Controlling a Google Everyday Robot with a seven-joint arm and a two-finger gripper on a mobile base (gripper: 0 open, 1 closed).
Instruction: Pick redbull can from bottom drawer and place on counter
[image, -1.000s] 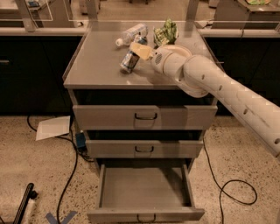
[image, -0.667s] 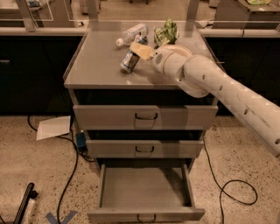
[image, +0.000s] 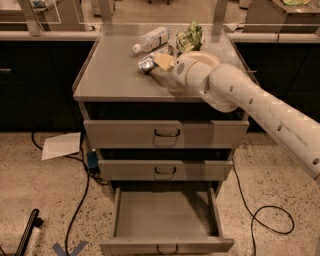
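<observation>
Almost unmoved, the gripper (image: 159, 62) is opening to release the redbull can (image: 145, 64) at the counter (image: 114, 76) surface; the arm (image: 250, 102) reaches in from the right, above the open bottom drawer (image: 165, 216).

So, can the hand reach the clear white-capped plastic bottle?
Probably yes: the hand, over the grey metal counter at the slim silvery can, is close to the bottle, with the can between.

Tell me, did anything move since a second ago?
Yes, the gripper opened, releasing the can. The gripper stays over the counter, right beside the redbull can. The plastic bottle lies as before, and the bottom drawer stays open and empty.
</observation>
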